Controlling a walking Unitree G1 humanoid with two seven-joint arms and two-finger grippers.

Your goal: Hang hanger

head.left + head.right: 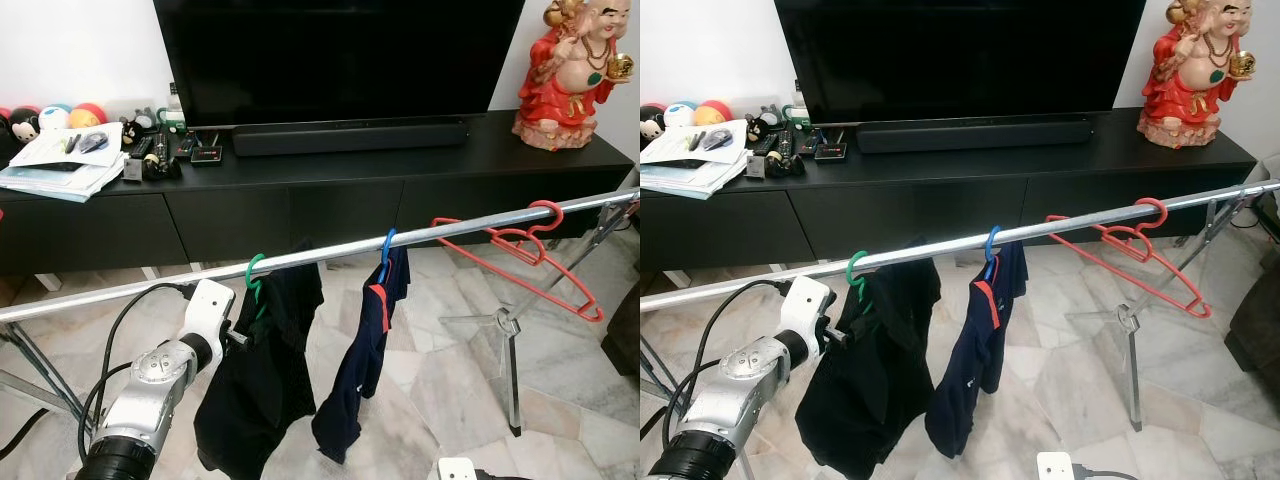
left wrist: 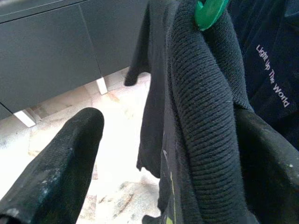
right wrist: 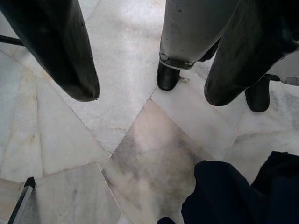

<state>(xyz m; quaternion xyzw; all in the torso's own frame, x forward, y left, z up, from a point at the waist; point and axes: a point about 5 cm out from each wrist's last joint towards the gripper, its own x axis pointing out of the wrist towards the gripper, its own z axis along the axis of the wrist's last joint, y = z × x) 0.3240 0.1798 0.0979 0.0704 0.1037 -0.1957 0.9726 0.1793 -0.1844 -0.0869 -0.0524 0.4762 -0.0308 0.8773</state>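
**Green hanger on rail, left gripper at the garment**

Green hanger (image 1: 255, 278) hooked on the metal rail (image 1: 450, 228), near its left end, carrying a black garment (image 1: 262, 370). Left gripper (image 2: 163, 154) fingers spread, garment collar between them. Right gripper (image 3: 149, 70) spread too, pointing at the marble floor (image 3: 140, 154).

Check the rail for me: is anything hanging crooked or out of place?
No. The red hanger at the rail's right end is empty and hangs normally, its body straight down from the hook. The black garment on the green hanger and the navy shirt look normal.
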